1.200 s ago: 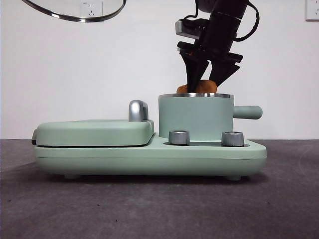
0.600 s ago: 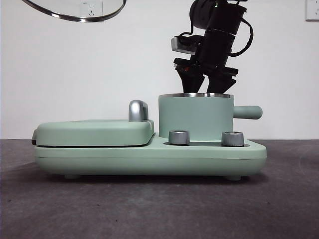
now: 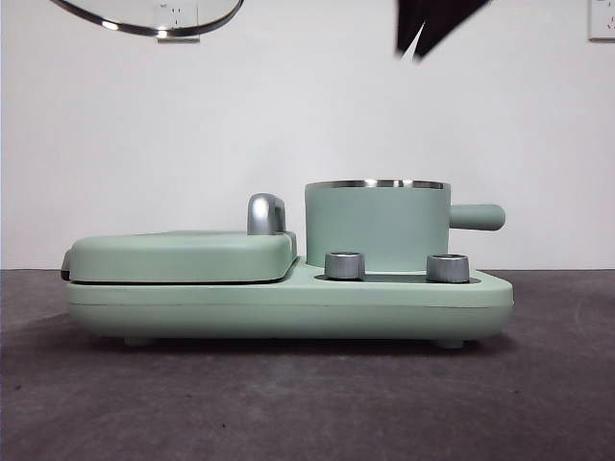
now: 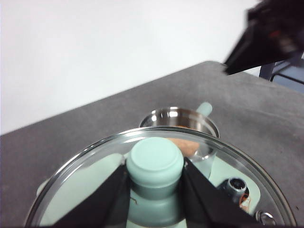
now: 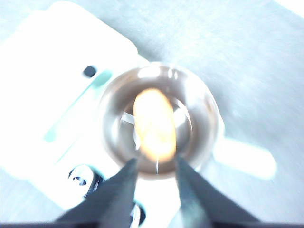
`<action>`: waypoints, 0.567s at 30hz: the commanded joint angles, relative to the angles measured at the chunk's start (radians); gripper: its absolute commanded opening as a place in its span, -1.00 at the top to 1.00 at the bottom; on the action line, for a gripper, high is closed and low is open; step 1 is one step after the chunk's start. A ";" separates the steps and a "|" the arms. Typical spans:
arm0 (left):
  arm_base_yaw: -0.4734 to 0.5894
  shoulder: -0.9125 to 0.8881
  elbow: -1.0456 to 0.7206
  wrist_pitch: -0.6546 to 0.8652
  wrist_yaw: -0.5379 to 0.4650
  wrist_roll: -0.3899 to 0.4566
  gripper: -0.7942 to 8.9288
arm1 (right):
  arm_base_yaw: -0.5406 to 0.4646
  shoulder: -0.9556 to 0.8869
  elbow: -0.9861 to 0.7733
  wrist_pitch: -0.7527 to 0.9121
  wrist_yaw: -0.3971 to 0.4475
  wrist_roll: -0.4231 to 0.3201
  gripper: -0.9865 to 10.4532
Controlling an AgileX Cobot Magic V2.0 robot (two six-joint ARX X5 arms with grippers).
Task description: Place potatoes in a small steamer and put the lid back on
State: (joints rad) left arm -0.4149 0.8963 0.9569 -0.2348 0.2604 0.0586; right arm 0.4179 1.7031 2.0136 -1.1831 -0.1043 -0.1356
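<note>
The small steamer (image 3: 377, 226) stands on the right half of the mint-green appliance, uncovered. The potato (image 5: 154, 124) lies inside it; the left wrist view shows it through the glass (image 4: 183, 145), and the pot wall hides it in the front view. My right gripper (image 5: 154, 164) is closing and empty, high above the pot; only its black tips (image 3: 428, 24) show at the front view's top edge. My left gripper (image 4: 155, 171) is shut on the knob of the lid (image 4: 228, 156). It holds the lid (image 3: 144, 19) high at the upper left, well clear of the pot.
The flat griddle cover (image 3: 183, 254) with its chrome handle (image 3: 266, 213) fills the appliance's left half. Two steel knobs (image 3: 345, 265) (image 3: 448, 268) sit in front of the pot. The pot's stubby handle (image 3: 478, 216) sticks out to the right.
My right gripper has let go of the potato in the pot and risen straight up, almost out of the front view. The lid has stayed put.
</note>
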 commanded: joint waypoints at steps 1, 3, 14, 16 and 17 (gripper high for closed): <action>-0.013 0.035 0.017 0.074 0.002 -0.021 0.82 | 0.002 -0.071 -0.019 -0.014 0.000 -0.010 0.66; -0.029 0.081 0.017 0.122 0.009 -0.026 0.82 | 0.009 -0.173 -0.092 -0.003 -0.001 -0.010 0.66; -0.122 0.326 0.026 0.418 0.031 -0.026 0.82 | 0.101 -0.662 -0.599 0.075 0.000 0.017 0.66; -0.136 0.374 0.044 0.441 0.033 -0.026 0.82 | 0.109 -0.724 -0.652 0.082 0.000 0.027 0.66; -0.143 0.399 0.056 0.446 0.033 -0.025 0.82 | 0.113 -0.762 -0.681 0.083 -0.001 0.029 0.66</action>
State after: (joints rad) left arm -0.5484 1.2800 0.9718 0.1703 0.2874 0.0364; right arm 0.5213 0.9581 1.3296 -1.1152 -0.1047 -0.1246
